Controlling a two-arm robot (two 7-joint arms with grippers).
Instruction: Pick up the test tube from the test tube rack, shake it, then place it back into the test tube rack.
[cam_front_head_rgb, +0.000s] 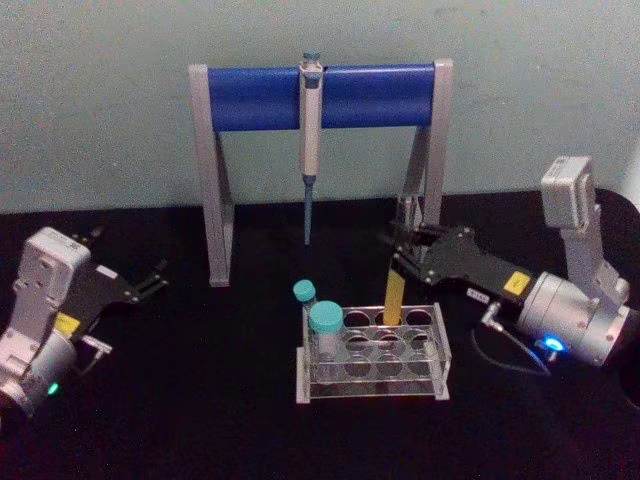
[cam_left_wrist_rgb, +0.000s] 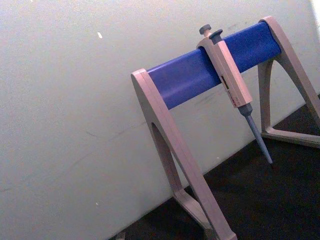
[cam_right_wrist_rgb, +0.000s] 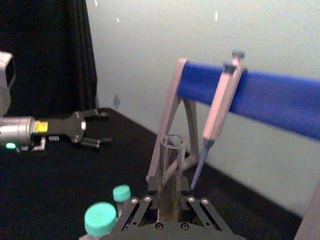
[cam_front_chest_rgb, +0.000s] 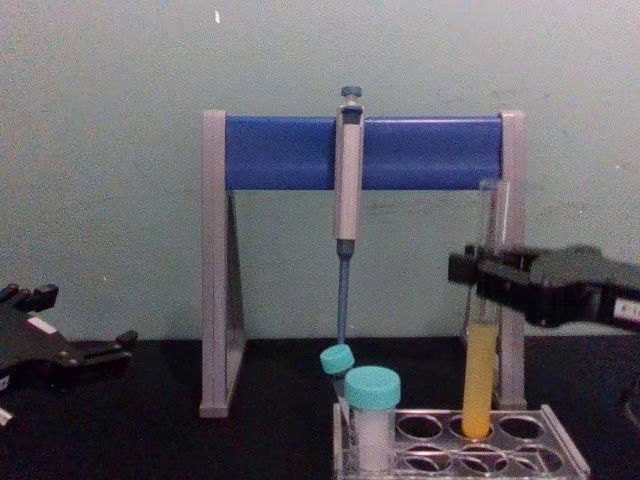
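R tool (cam_front_head_rgb: 401, 256) clamps upright test tube (cam_front_head_rgb: 394, 293), base in test tube rack (cam_front_head_rgb: 441, 345); L tool (cam_front_head_rgb: 156, 280) spread.

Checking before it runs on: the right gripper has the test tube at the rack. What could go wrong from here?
1. The test tube is uncapped and holds yellow liquid, so hard shaking could spill it.
2. Its lower end sits at a hole of the test tube rack. A sideways pull by the right gripper could drag or tip the rack.
3. The stand leg is close behind, and a wide swing may strike it.
The left gripper is parked at the left.
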